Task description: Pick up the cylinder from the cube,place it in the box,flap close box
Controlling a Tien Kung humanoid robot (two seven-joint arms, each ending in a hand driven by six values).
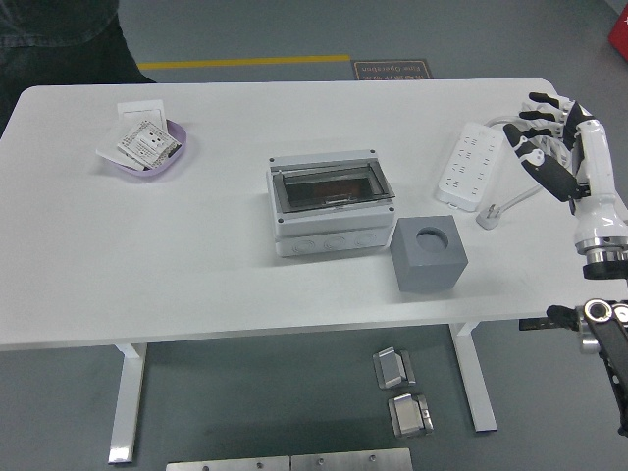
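apparently the box (329, 204) at the worktop's middle is already shut under its smoked flap, so the cylinder is judged to be inside, unseen; the cube (429, 253) just beside it shows an empty hole. the right hand (559, 152) is held released, fingers spread, at the right edge, and is best kept clear of the power strip (469, 165).

My forearm runs out of the frame at about four o'clock, so only my right hand (564, 147) and wrist show; my left arm is out of sight entirely. Through the smoky lid of the box (330, 204) I cannot make out the cylinder. At eleven o'clock the person (54, 41) is cut off by the top edge. Print on the cards in the purple bowl (152, 149) is too small to read.
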